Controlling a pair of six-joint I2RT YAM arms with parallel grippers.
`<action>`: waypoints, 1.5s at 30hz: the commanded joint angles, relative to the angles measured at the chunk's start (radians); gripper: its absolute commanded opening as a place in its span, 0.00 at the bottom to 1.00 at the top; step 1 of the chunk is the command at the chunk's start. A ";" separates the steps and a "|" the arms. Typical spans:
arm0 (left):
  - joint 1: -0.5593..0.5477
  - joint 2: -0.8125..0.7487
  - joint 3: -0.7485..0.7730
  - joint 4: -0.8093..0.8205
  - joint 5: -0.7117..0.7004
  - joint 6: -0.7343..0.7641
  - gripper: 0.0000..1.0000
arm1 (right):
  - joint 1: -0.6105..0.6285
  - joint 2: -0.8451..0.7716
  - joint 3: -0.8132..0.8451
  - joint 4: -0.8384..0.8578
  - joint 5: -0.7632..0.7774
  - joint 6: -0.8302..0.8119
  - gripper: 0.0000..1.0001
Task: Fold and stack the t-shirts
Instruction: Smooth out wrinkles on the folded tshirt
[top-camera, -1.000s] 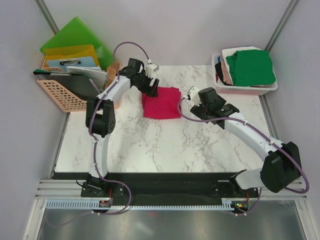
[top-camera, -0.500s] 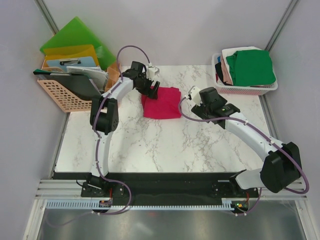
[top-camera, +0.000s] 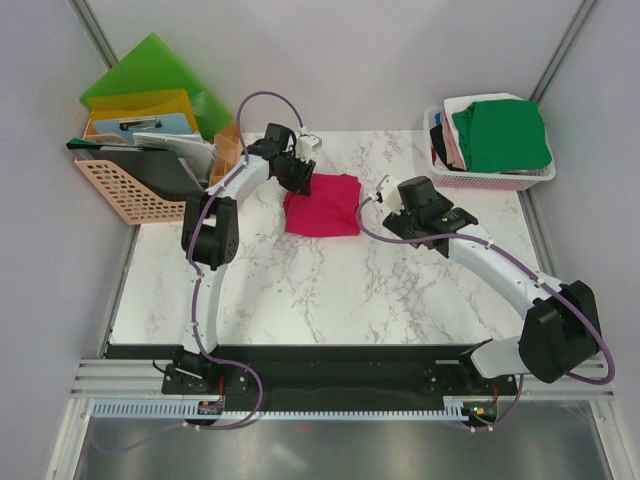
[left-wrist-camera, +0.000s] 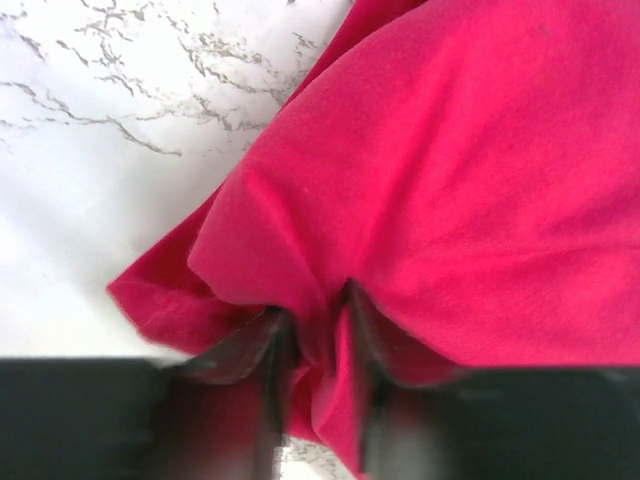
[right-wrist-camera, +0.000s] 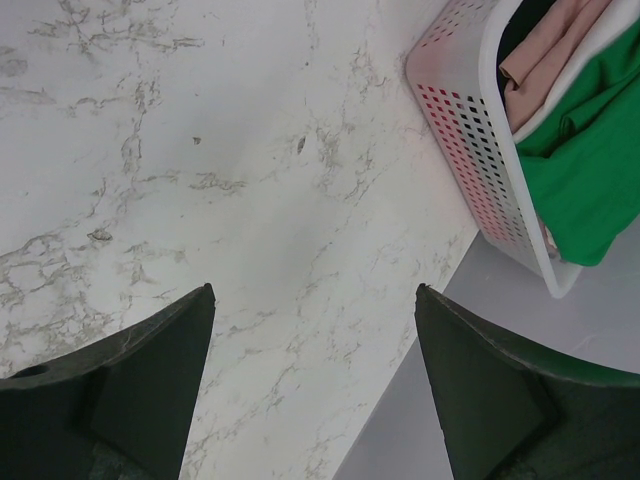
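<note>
**Pinching a corner of the crimson shirt (top-camera: 325, 205) while the other arm is waiting**

The left gripper (top-camera: 297, 172) is reaching over the far left corner of the crimson shirt, which is lying folded into a rough square on the marble table (top-camera: 300, 290), towards the back and a little left of the middle. In the left wrist view the two dark fingers are sitting close together with a ridge of the red cloth (left-wrist-camera: 450, 180) bunching up between them, so the left gripper (left-wrist-camera: 318, 330) is gripping a fold of the shirt, its jaws nearly closed. The fingertips themselves are blurring into the cloth, so how deep the bite is going is hard to say.

The right gripper (top-camera: 412, 197) is hanging just to the right of the shirt, apart from it. Its fingers are standing wide apart over bare marble in the right wrist view, and the right gripper (right-wrist-camera: 312, 295) is holding nothing.

At the far right corner a white basket (top-camera: 490, 178) is holding more shirts: a green shirt (top-camera: 500, 135) is lying on top, a white shirt (top-camera: 480, 100) is showing behind it, and a beige-pink shirt (right-wrist-camera: 550, 55) is tucking in beside the green one.

On the far left an orange basket (top-camera: 120, 190) is carrying a green folder (top-camera: 150, 70) and a yellow folder (top-camera: 150, 103).
</note>
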 joint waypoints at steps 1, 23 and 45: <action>-0.004 -0.001 0.023 0.015 -0.029 0.016 0.47 | -0.006 0.009 -0.009 0.020 -0.003 -0.002 0.88; -0.033 -0.111 0.028 0.030 -0.150 0.041 0.61 | -0.008 0.025 -0.023 0.017 -0.018 0.001 0.87; -0.032 0.004 0.084 0.021 -0.191 0.062 0.42 | -0.020 -0.004 -0.034 0.011 -0.016 -0.016 0.87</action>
